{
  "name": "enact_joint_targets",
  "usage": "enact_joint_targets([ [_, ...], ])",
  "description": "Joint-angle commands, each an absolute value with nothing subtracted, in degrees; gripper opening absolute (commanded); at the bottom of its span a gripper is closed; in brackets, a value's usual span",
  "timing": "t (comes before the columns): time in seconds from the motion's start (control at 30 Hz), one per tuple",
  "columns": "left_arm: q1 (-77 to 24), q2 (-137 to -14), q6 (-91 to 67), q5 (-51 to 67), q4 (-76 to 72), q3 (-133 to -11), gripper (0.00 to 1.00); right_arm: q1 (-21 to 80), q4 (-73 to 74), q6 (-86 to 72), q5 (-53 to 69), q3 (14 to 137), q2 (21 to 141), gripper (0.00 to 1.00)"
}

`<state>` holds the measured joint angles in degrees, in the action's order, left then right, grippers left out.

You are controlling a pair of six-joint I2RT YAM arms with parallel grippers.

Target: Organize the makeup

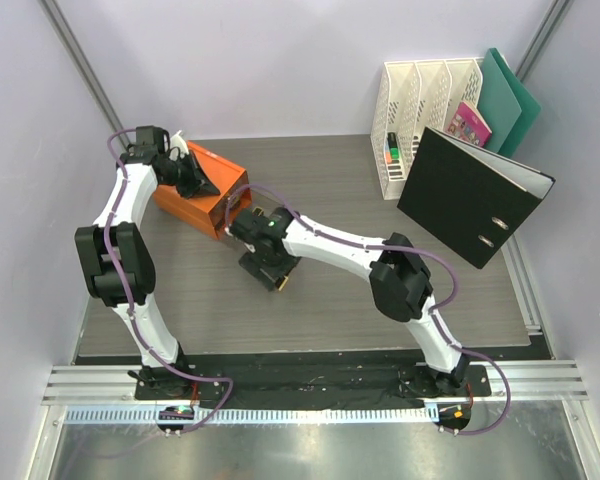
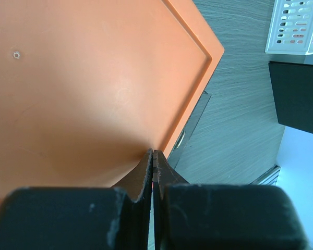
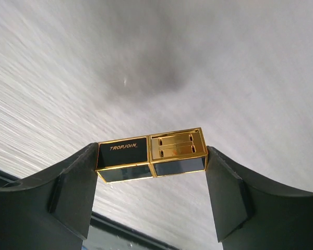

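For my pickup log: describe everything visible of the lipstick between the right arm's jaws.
The lipstick is a square-sided case, glossy black with gold edges, in two sections; one reads TROPJOIN, the other shows a gold slotted face. It lies crosswise, clamped end to end by the jaws of the right gripper, held above the grey table, touching nothing else.

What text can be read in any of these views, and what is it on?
"TROPJOIN": gold lettering on the black-gold lipstick, seen in the right wrist view.
Pink booklet, top view: the cover is printed, but too small to read.
Black binder, left wrist view: a small white mark near its lower edge, too small to read.
Nothing else is legible.
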<state>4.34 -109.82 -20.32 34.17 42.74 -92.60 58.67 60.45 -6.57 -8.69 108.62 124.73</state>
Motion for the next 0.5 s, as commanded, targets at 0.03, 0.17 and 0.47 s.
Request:
enact_joint_targets([
  [0.03, 3.16, -118.74, -14.41, 20.04, 60.56, -85.17, 0.00, 55.03, 58.80, -7.12, -8.35, 124.15, 126.56, 0.01],
  [0.17, 3.16, -118.56, -14.41, 20.13, 60.47, -84.99, 0.00, 51.60, 57.75, -9.05, -4.67, 134.63, 131.46, 0.01],
  [0.47, 3.08, -118.04, -14.41, 20.21, 60.38, -84.46, 0.00, 44.91, 49.14, -16.35, 7.47, 142.73, 138.77, 0.23],
])
